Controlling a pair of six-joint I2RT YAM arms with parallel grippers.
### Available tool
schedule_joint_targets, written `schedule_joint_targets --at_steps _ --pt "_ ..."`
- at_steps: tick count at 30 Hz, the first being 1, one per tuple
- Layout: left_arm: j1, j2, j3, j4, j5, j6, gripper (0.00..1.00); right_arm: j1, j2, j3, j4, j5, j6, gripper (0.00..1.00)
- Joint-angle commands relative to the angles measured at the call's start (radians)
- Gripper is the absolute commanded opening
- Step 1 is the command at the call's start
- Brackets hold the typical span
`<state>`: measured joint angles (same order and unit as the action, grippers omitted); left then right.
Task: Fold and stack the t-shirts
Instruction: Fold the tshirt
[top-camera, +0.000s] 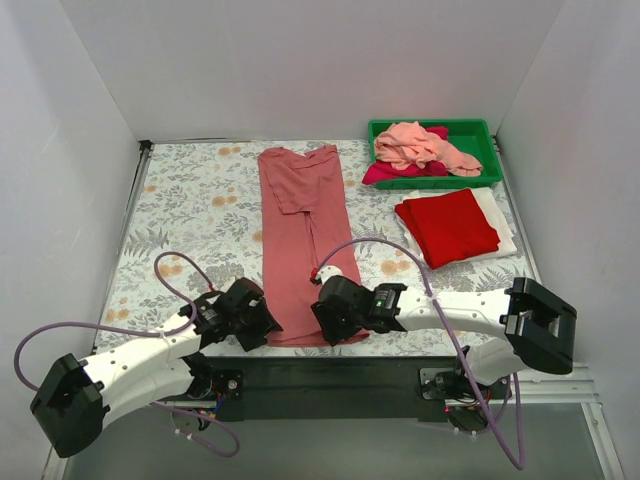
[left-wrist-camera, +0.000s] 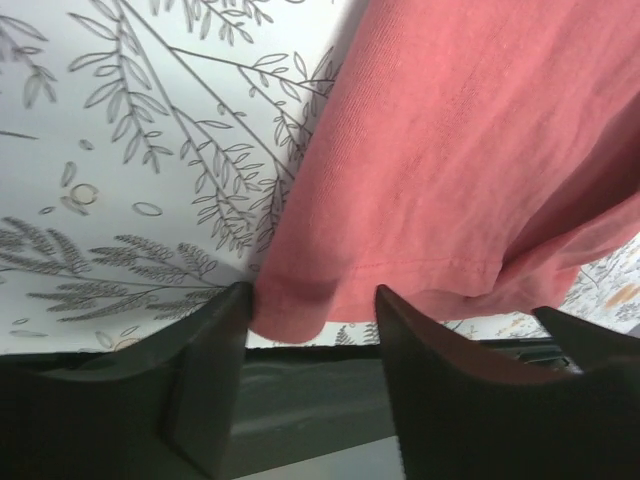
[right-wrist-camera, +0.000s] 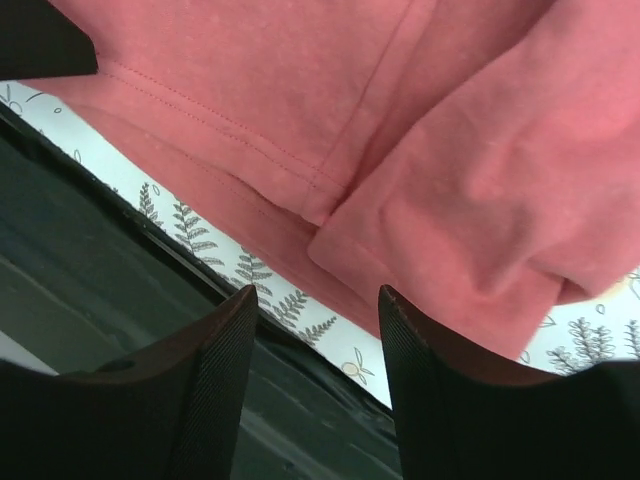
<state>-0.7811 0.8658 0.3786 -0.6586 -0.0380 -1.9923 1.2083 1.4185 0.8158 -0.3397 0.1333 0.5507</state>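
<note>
The left gripper (top-camera: 245, 312) sits at the near left corner of the rose shirt (top-camera: 300, 230) with its jaws apart. In its wrist view the hem corner lies at the gap between the fingers (left-wrist-camera: 215, 350), not pinched. The rose shirt lies flat as a long narrow strip, sleeves folded inward, hem end nearest the grippers. The right gripper (top-camera: 335, 308) is over the shirt's near right corner, also spread, with nothing clamped; its wrist view shows doubled cloth just past the fingertips. Right of the rose shirt, well apart, a red shirt (top-camera: 447, 225) lies folded on a white shirt (top-camera: 497, 208). Beyond them, a bin (top-camera: 430, 125) holds a salmon shirt (top-camera: 420, 147) over a magenta shirt (top-camera: 385, 173). The cloth looks light and limp and would likely sag and slide, so I would pinch each near hem corner through all layers and lift both together
</note>
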Motion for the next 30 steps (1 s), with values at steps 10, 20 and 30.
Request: schedule_joint_targets --at_steps 10,20,30 --pt "-0.004 0.087 -0.047 0.048 0.007 -0.033 0.17 0.040 0.178 0.109 0.036 0.184 0.135 0.43" --pt "-0.006 0.059 -0.078 0.057 0.020 -0.043 0.03 0.076 0.169 0.114 -0.019 0.155 0.170 0.19" --pt "-0.004 0.056 -0.084 0.067 0.024 -0.040 0.00 0.120 0.122 0.149 -0.099 0.160 0.155 0.08"
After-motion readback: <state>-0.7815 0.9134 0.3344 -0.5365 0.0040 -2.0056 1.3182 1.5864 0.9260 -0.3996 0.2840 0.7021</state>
